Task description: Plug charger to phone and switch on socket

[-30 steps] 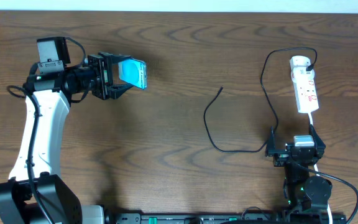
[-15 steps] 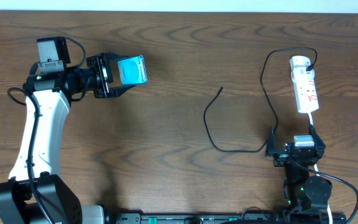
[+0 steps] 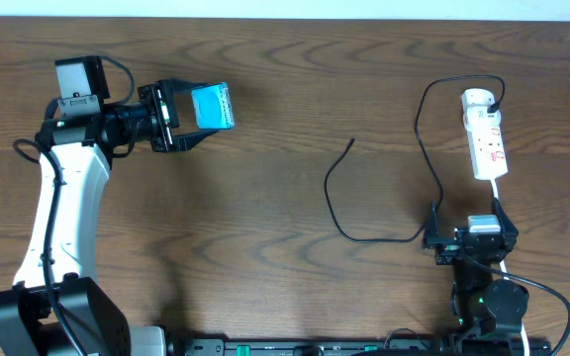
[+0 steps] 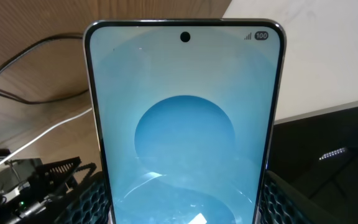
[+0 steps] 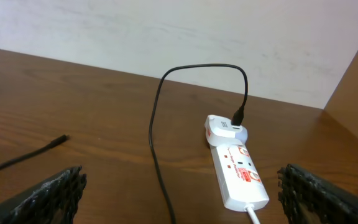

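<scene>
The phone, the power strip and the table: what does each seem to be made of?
The phone: glossy glass front, since faint reflections lie on the lit screen; its thin edge looks like metal, though plastic is possible. The power strip: smooth white moulded plastic with a slight sheen. The table: brown wood or wood-look laminate, with visible grain and a dull finish.

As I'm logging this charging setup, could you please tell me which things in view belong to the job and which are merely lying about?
Belongs to the job:
- smartphone, held in the left fingers
- black charger cable
- white power strip

Just there:
- the strip's own white cord
- wooden table
</scene>
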